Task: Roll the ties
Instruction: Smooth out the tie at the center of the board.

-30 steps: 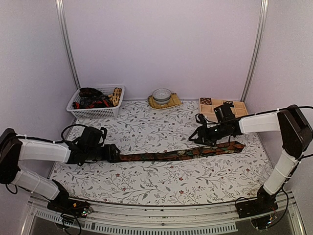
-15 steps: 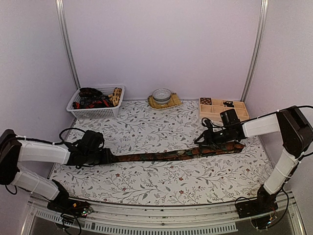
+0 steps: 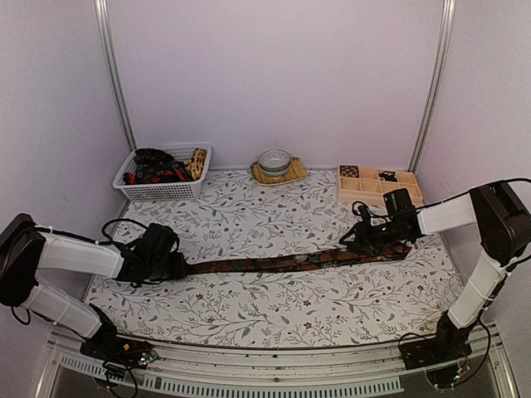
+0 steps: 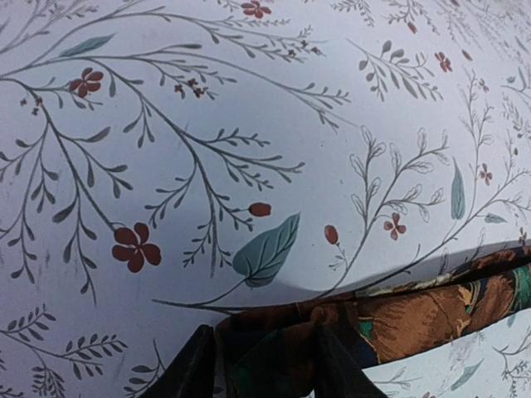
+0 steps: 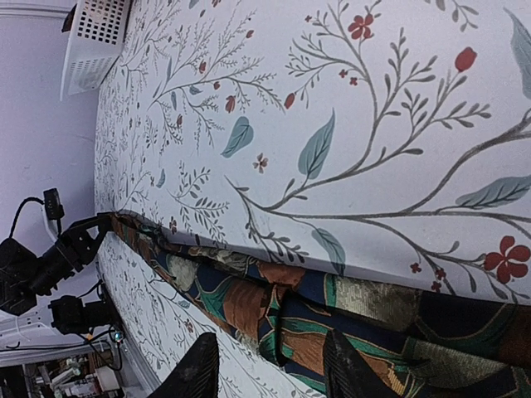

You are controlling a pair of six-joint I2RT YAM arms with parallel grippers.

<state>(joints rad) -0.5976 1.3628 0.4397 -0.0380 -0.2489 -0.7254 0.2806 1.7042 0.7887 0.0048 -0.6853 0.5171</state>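
One dark tie [image 3: 282, 262] with red-brown and green patterns lies stretched in a line across the flowered table. My left gripper [image 3: 181, 267] is shut on its narrow end. In the left wrist view the fabric [image 4: 415, 311] is bunched between the two fingers of that gripper [image 4: 265, 365]. My right gripper [image 3: 363, 242] is low over the wide part near the right end. In the right wrist view its jaws [image 5: 272, 365] stand apart, with the folded tie [image 5: 241, 303] between the fingertips. More ties [image 3: 158, 166] lie in a basket.
A white basket [image 3: 158, 192] stands at the back left and also shows in the right wrist view [image 5: 98, 33]. A bowl on a yellow cloth [image 3: 274, 160] is at the back middle. A wooden compartment box [image 3: 377, 182] is at the back right, just behind the right arm.
My right gripper has slid right along the tie toward its wide end. My left gripper has drawn the narrow end a little left and nearer, and the tie lies straighter.
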